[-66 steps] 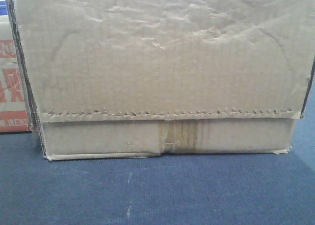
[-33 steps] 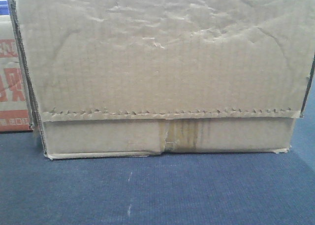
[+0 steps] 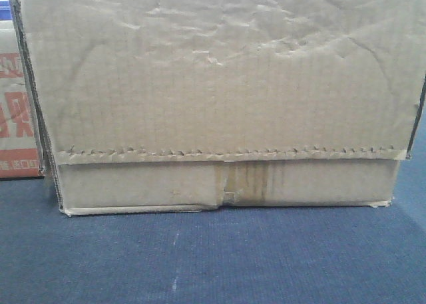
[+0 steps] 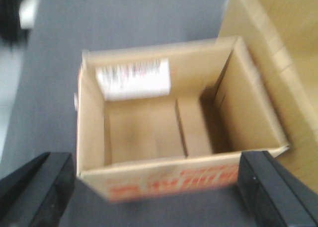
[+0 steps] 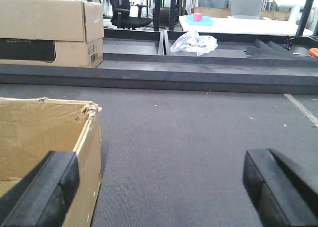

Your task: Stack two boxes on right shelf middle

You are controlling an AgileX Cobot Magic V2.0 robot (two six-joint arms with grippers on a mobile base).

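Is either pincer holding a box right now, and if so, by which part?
Nothing is held. The left pincer hangs open above the red-printed box; the right pincer is open over carpet, beside the torn box.

Left pincer [image 4: 156, 168]: black, two-fingered, blocky. Fingers [image 4: 37, 189] thick, wedge-like, matte black, with flat upper faces and softly rounded corners. Picture-right finger shows straight ridge between greyer top face and darker inner face. View blurred, finer detail unreadable.

Right pincer [image 5: 160, 162]: same chunky matte-black build. Fingers [image 5: 47, 187] slightly grainy on surface, faint grey sheen along upper edges, bevelled ends. Picture-right finger split by straight crease into two facets.
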